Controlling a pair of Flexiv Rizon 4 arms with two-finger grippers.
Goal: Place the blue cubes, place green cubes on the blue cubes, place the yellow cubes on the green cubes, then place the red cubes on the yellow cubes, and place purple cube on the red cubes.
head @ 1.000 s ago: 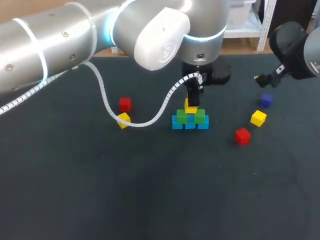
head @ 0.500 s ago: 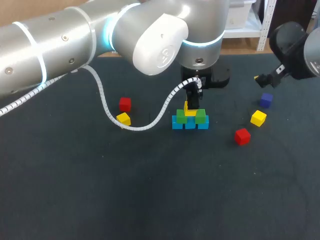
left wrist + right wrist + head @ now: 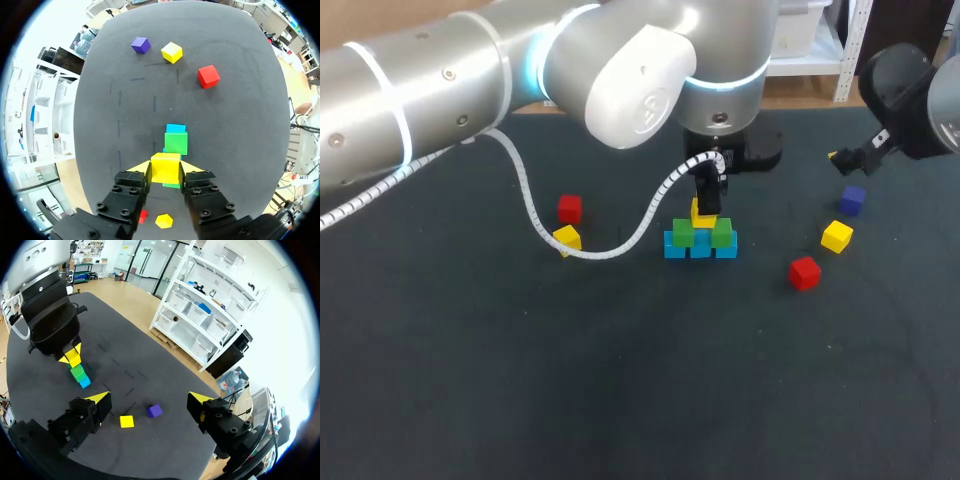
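Note:
A row of blue cubes lies mid-table with two green cubes on top. My left gripper stands straight above them, shut on a yellow cube that sits at the top of the green pair. In the left wrist view the yellow cube is clamped between the fingers, with a green cube and a blue cube just ahead. My right gripper hangs open and empty at the table's far right, above the purple cube.
Loose on the right are a purple cube, a yellow cube and a red cube. To the left of the stack lie a red cube and a yellow cube. The left arm's white cable droops near them.
The left arm has stayed in place, with the yellow cube still in its grip over the green cubes. The right arm has not moved.

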